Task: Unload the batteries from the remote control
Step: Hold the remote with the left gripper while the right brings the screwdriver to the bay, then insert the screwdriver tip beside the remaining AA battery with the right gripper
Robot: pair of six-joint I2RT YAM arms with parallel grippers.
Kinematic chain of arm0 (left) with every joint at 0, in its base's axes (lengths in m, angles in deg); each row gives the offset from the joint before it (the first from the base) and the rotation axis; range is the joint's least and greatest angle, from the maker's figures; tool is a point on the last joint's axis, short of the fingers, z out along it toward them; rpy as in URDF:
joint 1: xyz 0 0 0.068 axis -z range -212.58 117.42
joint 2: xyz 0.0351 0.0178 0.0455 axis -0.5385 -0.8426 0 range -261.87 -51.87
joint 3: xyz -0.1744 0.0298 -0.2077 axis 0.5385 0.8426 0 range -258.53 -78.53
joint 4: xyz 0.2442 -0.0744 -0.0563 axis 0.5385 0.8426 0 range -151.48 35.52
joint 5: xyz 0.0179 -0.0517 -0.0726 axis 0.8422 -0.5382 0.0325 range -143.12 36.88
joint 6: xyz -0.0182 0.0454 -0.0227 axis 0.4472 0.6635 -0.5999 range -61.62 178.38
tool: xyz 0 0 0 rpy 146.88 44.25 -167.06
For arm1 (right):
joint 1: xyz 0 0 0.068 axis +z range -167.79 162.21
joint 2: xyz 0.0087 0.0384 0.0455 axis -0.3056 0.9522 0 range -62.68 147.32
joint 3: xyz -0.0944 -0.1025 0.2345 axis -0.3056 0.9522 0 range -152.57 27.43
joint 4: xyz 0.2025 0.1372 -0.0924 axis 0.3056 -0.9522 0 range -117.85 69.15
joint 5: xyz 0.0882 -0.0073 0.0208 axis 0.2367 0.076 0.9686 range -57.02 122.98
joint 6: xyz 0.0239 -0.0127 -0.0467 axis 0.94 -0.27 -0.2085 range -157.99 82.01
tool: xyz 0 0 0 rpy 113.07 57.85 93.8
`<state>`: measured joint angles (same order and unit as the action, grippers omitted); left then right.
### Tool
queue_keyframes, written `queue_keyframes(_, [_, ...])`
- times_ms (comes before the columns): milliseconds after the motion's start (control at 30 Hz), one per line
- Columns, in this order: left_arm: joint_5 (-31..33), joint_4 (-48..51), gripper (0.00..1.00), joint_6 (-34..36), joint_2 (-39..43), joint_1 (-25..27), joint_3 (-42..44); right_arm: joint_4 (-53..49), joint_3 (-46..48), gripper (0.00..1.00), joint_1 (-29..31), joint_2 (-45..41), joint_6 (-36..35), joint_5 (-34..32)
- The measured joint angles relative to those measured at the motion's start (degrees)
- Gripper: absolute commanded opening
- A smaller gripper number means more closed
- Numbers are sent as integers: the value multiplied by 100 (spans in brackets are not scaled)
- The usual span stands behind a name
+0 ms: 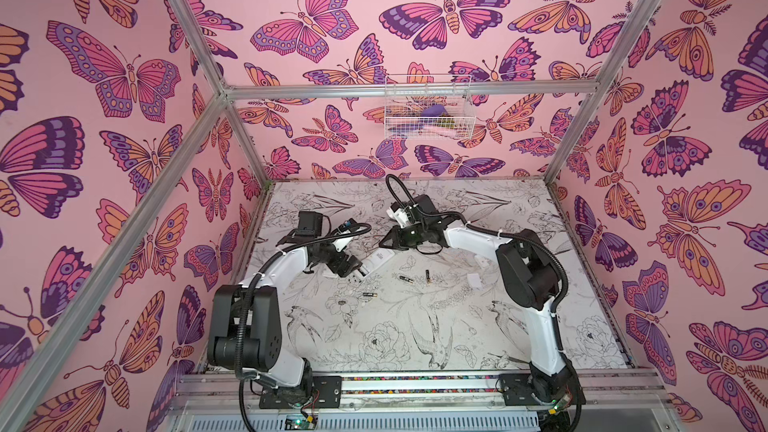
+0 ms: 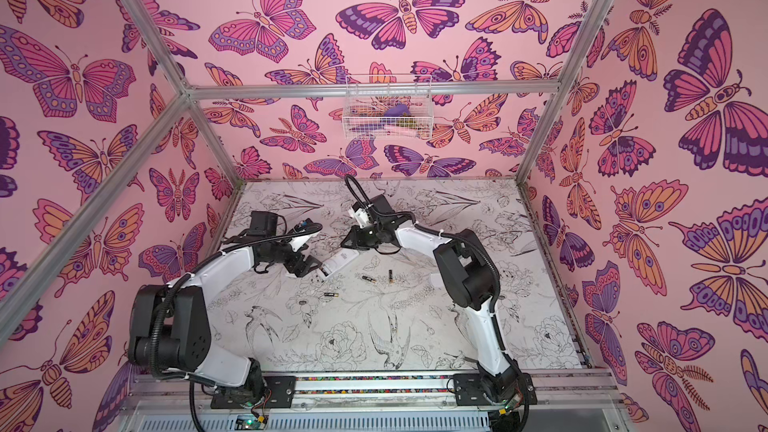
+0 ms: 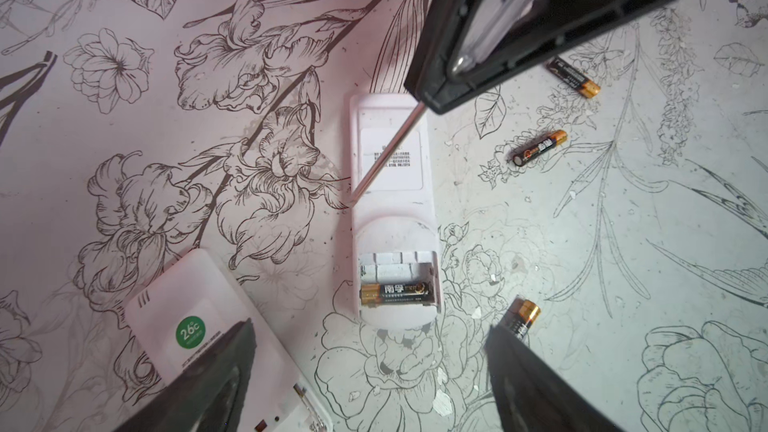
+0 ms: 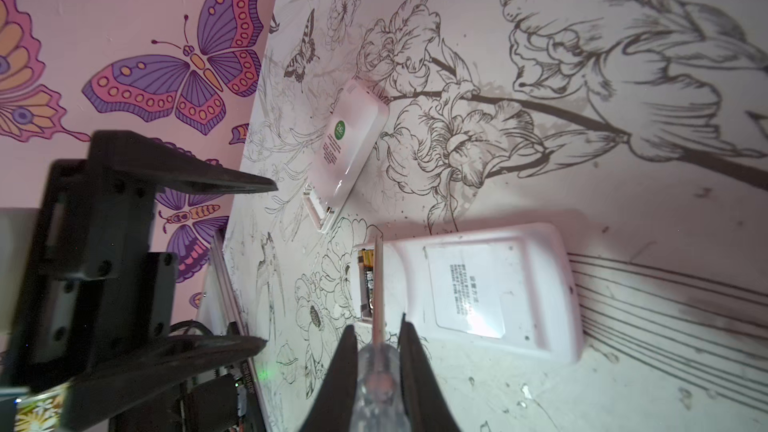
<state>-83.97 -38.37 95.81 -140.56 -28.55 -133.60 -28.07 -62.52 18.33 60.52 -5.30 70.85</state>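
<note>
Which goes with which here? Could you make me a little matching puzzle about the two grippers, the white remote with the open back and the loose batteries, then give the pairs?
Things:
1. left gripper
2. right gripper
3. open-backed remote
4. loose batteries

States:
A. three lying on the table
B. open, holding nothing
C. shut on the clear-handled tool
D. one battery inside its compartment

Pairs: 1-B, 2-C, 3-D, 4-A.

walls (image 1: 124,85): pink butterfly print | table (image 1: 374,322): floral line drawings | wire basket (image 1: 399,120): back wall
</note>
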Motion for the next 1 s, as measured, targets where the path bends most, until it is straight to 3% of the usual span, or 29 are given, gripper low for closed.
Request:
queue_keyframes(267, [151,-234,89,-197,-531,214,-7,-446,-79,0,-42,0,254,516])
queue_keyframes(500, [767,-210,90,-254,-999,741,-111,-684,-216,0,-50,9,289,835])
queue_keyframes(633, [1060,-122,88,-356,-1176,789,-269,-863,-402,0,-50,44,160,938])
queue_keyframes(1000, [863,271,76,-361,-1344,789,-428,-1257,-782,0,-50,496,4,1172])
